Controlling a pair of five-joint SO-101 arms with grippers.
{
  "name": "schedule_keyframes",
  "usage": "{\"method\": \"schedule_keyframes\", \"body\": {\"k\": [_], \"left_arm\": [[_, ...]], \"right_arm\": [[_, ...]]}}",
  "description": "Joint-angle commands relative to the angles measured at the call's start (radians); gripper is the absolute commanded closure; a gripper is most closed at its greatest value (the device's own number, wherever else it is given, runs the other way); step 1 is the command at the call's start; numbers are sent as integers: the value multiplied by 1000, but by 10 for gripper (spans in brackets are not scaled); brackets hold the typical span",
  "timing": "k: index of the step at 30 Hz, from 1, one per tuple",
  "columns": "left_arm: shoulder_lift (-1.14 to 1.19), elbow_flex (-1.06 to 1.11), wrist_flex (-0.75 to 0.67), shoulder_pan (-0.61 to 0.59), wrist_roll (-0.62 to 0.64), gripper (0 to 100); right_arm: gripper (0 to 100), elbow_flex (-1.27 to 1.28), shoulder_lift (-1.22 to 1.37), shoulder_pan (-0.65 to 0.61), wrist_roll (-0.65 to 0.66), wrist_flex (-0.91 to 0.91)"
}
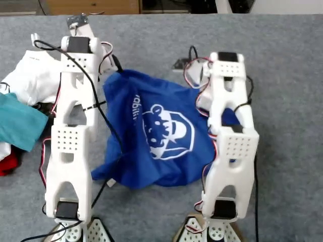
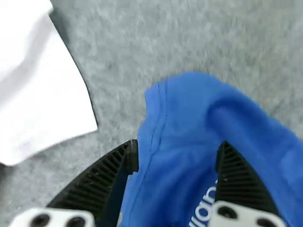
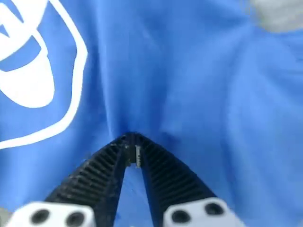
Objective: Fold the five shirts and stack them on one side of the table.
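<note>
While a crumpled white cloth shirt [image 2: 38,90] lies near it on the grey felt surface [image 2: 189,33], the left pincer [image 2: 177,149] stands open astride a hemmed edge of the blue printed shirt [image 2: 227,132]. The right pincer [image 3: 131,147] is pinched closed on that shirt's fabric.

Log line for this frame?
left gripper open astride blue printed cloth shirt edge | right gripper shut on it | shirt unfolded | white cloth garment nearby

Grey table [image 1: 292,75], wooden cabinet [image 1: 96,6] behind
</note>
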Motion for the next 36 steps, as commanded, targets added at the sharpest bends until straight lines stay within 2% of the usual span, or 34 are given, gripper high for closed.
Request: {"method": "schedule_keyframes", "body": {"k": [1, 5, 8, 12, 17, 23, 26, 33, 36], "left_arm": [[-79, 40, 6, 0, -5, 729], [-77, 48, -25, -20, 5, 729], [-77, 48, -68, -21, 63, 729], [-73, 51, -158, -14, 172, 729], [-1, 69, -339, -12, 292, 729], [139, 60, -448, 37, 350, 732], [191, 60, -488, 37, 374, 778], [226, 60, -485, 41, 379, 816], [228, 64, -485, 32, 419, 855]], "right_arm": [[996, -7, 18, 59, 20, 97], [997, -1, -19, 151, 58, 138], [997, 24, -81, 197, 61, 138], [997, 193, -166, 197, 97, 138], [997, 366, -249, 199, 132, 133], [997, 320, -315, 226, 132, 133], [997, 282, -329, 234, 132, 133], [997, 231, -331, 252, 132, 133], [997, 219, -331, 262, 132, 133]]}}
